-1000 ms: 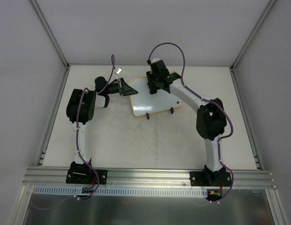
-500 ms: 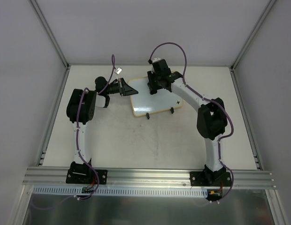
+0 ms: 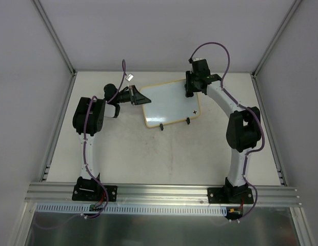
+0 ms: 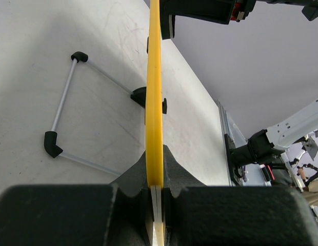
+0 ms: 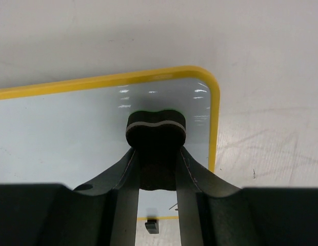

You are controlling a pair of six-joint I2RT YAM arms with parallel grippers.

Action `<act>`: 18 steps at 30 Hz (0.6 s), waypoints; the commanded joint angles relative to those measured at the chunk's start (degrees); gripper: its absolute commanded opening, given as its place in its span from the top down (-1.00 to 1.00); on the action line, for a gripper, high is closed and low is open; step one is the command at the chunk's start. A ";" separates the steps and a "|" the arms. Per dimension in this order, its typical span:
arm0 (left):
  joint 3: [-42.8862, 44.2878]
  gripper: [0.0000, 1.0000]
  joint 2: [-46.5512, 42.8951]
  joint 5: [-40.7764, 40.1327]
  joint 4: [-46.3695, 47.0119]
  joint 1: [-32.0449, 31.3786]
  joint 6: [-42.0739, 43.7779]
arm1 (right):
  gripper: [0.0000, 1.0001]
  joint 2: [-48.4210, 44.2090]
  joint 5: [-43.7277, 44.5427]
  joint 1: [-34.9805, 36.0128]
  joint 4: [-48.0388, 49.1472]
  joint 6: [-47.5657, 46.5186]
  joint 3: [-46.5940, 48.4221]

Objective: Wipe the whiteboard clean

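Wiping the whiteboard (image 3: 169, 105) with two arms: we see the board propped up off the table (image 3: 148, 159) on its stand between the grippers, its two black clip feet (image 3: 161, 126) on the near edge. The left gripper (image 3: 137, 96) is clamped on the board's left edge; in the left wrist view the yellow rim (image 4: 154, 97) runs edge-on straight into the closed jaws. The right gripper (image 3: 191, 89) holds the black eraser (image 5: 156, 126) pinched between its fingers, with the pad set on the white surface just inside the far right corner. We judge the step in hand to be a stroke from this corner. To do it well, we keep the pad flat on the surface, press evenly, and draw it in overlapping passes that stop short of the rim, so that the eraser neither tips over the raised edge nor slips onto the table. The left clamp should hold firm while the stroke runs, since a sideways push could slide or turn the board. A small black mark (image 3: 195, 111) near the near right corner is the only ink we can make out; the next pass calls for travel towards it.
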 commanded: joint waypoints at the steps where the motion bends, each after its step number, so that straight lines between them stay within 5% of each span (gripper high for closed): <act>1: 0.45 1.00 0.68 3.56 20.62 0.15 2.66 | 1.00 -2.08 2.98 -0.21 -0.29 -1.49 -1.08; 18: 0.45 1.00 0.68 3.48 20.62 0.15 2.57 | 0.99 1.17 2.01 10.24 0.94 -1.41 0.67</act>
